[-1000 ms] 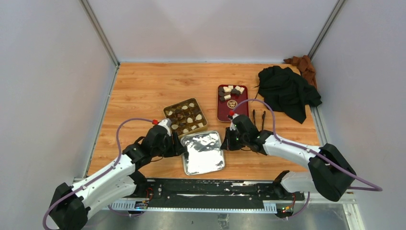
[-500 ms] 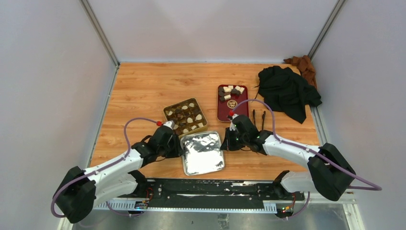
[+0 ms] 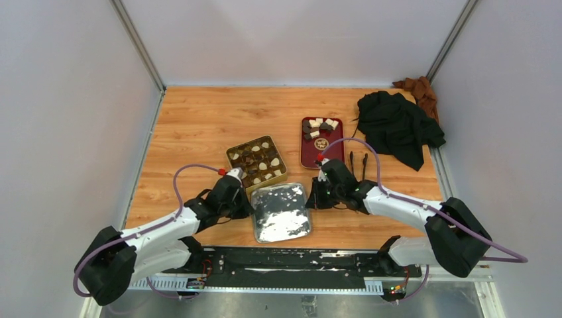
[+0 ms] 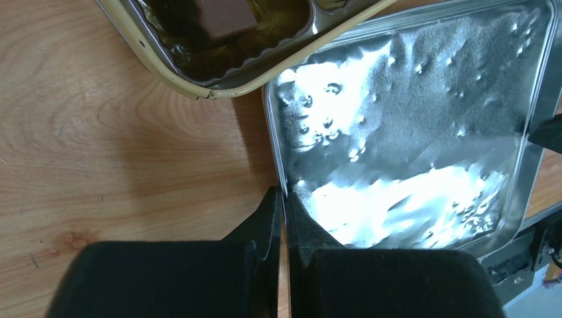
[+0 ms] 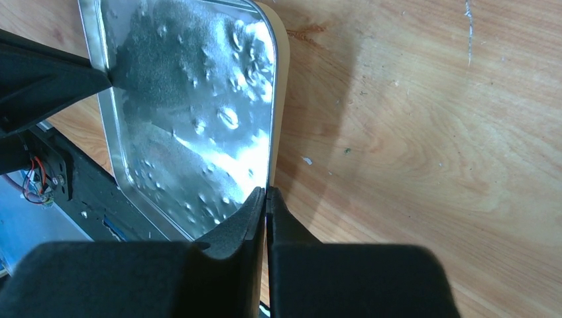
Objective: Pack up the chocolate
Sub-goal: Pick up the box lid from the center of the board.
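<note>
left hand (image 4: 283,202) pinching lid (image 4: 411,119), chocolate (image 4: 222,14) beyond

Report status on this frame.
Left gripper, right gripper shut on opposite rims of silver lid. Chocolate in gold tin and red tray. Nothing on lid.

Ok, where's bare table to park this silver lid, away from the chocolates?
Free: the table beyond the gold tin and red tray, up to its far edge, and the stretch left of the tin. Crowded: the right side, with tongs beside the tray and the black cloth in the far corner.
</note>
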`<state>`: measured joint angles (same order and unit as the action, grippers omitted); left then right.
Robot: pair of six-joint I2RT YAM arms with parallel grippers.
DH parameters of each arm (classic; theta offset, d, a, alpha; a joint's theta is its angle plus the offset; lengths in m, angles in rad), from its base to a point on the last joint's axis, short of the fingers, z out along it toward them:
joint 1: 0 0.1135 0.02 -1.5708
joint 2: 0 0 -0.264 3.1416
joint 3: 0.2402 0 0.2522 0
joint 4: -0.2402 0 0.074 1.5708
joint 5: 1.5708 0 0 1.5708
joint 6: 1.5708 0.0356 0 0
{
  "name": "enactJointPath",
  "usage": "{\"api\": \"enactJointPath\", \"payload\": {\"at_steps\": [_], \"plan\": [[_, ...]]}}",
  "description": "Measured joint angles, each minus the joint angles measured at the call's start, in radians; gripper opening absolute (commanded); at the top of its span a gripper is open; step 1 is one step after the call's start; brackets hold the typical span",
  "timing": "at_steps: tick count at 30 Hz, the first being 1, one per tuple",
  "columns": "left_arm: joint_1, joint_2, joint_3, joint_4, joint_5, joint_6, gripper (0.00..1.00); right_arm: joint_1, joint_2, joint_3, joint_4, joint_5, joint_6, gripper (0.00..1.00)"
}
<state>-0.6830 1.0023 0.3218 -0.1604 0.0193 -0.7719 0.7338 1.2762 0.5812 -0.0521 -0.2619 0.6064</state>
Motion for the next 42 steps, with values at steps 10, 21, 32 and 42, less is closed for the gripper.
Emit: {"api": "enactJointPath", "payload": {"at_steps": [10, 21, 32, 42], "plan": [[-0.002, -0.267, -0.095, 0.047, 0.022, -0.007, 0.00, -0.047, -0.018, -0.029, 0.060, -0.057, 0.011, 0.39], [-0.002, -0.356, -0.153, 0.114, 0.048, -0.098, 0.00, -0.089, -0.022, -0.121, 0.277, -0.264, 0.079, 0.32], [-0.002, -0.371, -0.135, 0.121, 0.021, -0.135, 0.32, -0.117, -0.114, -0.136, 0.358, -0.400, 0.109, 0.06], [-0.002, -0.416, 0.102, 0.018, -0.050, -0.074, 0.77, -0.121, -0.257, 0.133, -0.020, -0.308, -0.126, 0.02]]}}
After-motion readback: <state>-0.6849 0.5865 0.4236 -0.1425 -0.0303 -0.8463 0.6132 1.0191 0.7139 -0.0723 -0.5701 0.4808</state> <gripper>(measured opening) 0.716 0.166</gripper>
